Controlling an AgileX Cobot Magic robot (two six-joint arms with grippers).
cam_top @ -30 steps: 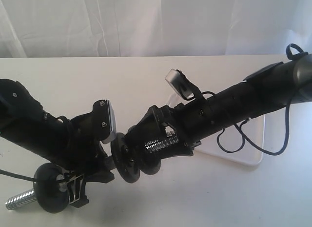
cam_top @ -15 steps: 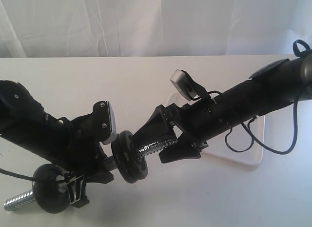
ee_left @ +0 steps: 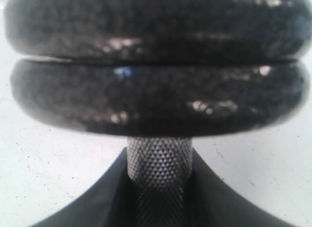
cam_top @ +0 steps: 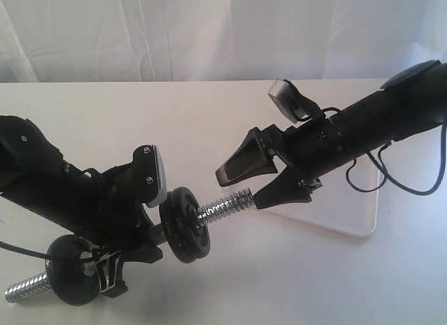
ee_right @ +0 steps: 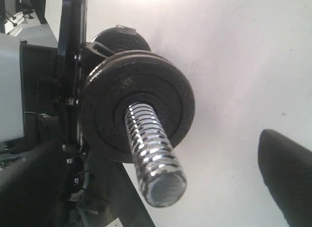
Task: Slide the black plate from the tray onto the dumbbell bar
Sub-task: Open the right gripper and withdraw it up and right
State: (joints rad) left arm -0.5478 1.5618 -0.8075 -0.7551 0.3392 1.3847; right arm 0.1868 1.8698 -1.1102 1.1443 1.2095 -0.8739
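Observation:
In the exterior view my left gripper (cam_top: 129,251) is shut on the shaft of the dumbbell bar (cam_top: 225,206) and holds it slanted above the table. Two black plates (cam_top: 185,224) sit pressed together on the bar's right half, and a third black plate (cam_top: 70,270) sits near the left threaded tip. My right gripper (cam_top: 241,187) is open just past the right threaded tip, touching nothing. The right wrist view shows the plates (ee_right: 136,102), the bar's tip (ee_right: 155,161) and my open right gripper (ee_right: 158,188). In the left wrist view my left gripper (ee_left: 158,188) clamps the knurled shaft (ee_left: 158,163) below the plates (ee_left: 156,97).
The white tray (cam_top: 356,224) lies on the table at the right, mostly hidden under the right arm. A cable loops off that arm above the tray. A white curtain hangs behind the table.
My right gripper has drawn back from the black plate, to the right off the bar. The plate stays against the other one, and the right threaded tip is now bare.

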